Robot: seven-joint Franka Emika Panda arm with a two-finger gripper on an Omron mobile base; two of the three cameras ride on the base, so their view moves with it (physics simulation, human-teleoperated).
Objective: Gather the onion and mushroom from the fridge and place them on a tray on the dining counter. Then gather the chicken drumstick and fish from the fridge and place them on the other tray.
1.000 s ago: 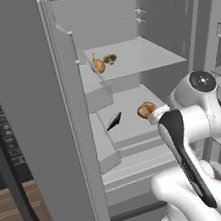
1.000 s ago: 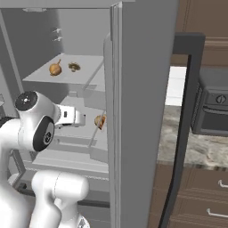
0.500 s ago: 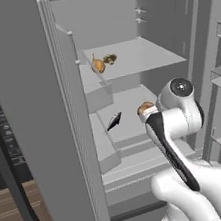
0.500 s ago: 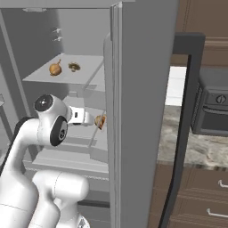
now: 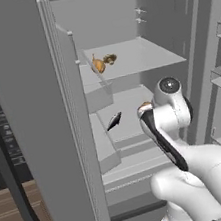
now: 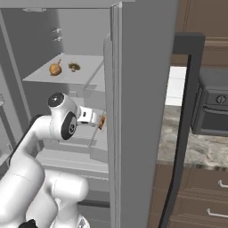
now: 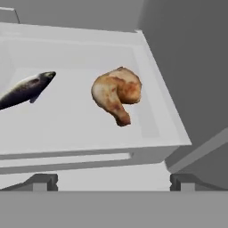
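The gripper [image 7: 113, 181] stands with its jaws wide apart and nothing between them, aimed into the open fridge [image 5: 33, 119] at the middle shelf [image 7: 89, 129], where the chicken drumstick [image 7: 116, 94] lies near the shelf's right edge with its narrow end toward the hand. The fish [image 7: 24, 90] rests on the same shelf, well apart from the drumstick on its left. One shelf above the drumstick, the onion [image 5: 98, 65] and the mushroom [image 5: 109, 59] sit just beside each other, untouched, so by the look of it the arm is starting with the meat rather than the vegetables the task names first; that ordering could end with items on the wrong tray. The nearer risk is the grasp itself: the drumstick is rounded and tapered, so jaws closing across its thick end may squeeze it out sideways, and it could slide toward the fridge's side wall next to it, where the fingers would have little room. Coming in too low, the fingertips could catch the front lip of the shelf. Compared with a second ago, the arm has folded in toward the fridge, its wrist now much closer to the drumstick, with the jaws as wide as before; the food has not moved.
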